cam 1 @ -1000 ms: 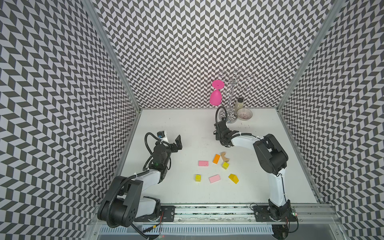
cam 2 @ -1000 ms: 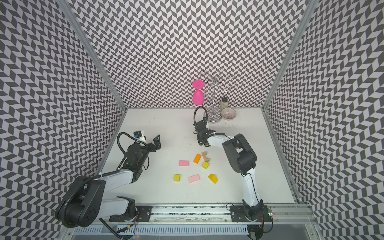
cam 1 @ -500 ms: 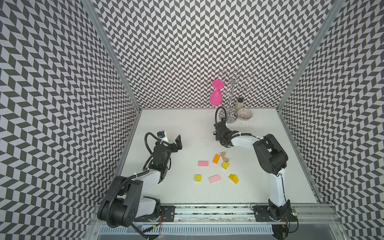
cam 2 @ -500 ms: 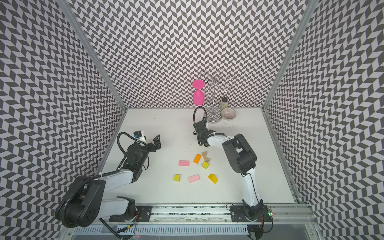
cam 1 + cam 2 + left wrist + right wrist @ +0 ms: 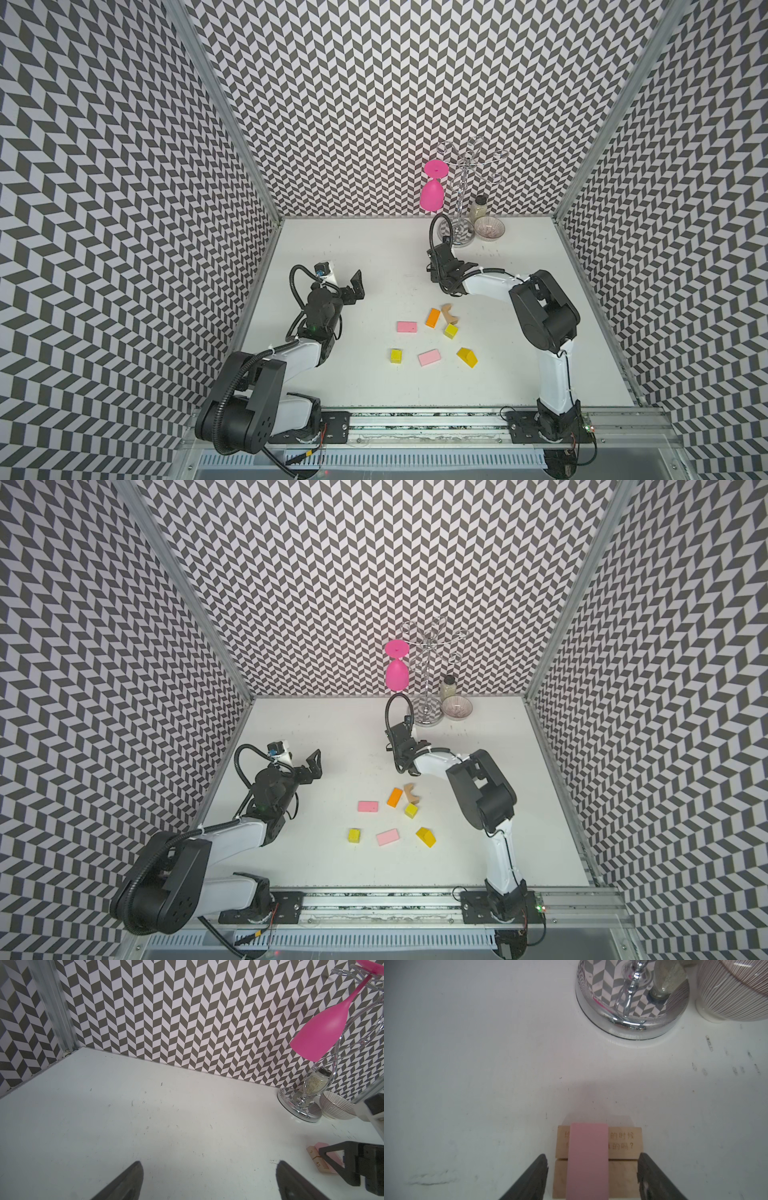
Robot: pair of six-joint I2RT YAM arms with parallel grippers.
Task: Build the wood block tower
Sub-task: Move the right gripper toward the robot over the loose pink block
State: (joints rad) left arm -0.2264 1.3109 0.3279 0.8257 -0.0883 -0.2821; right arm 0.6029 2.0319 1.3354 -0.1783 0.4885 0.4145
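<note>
Looks like release: right claw sits open either side of the pink bar lying across two tan bars, left claw idles wide, next it needs a straight lift, then the orange block at 6 o'clock.

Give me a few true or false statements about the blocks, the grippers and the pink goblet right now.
1. A pink bar lies across two tan bars, between the open jaws of the right gripper. True.
2. The left gripper holds a block. False: it is open and empty.
3. The pink goblet stands upright. False: it hangs upside down from the wire stand.
4. The orange bar lies beside the tan arch. True.
</note>
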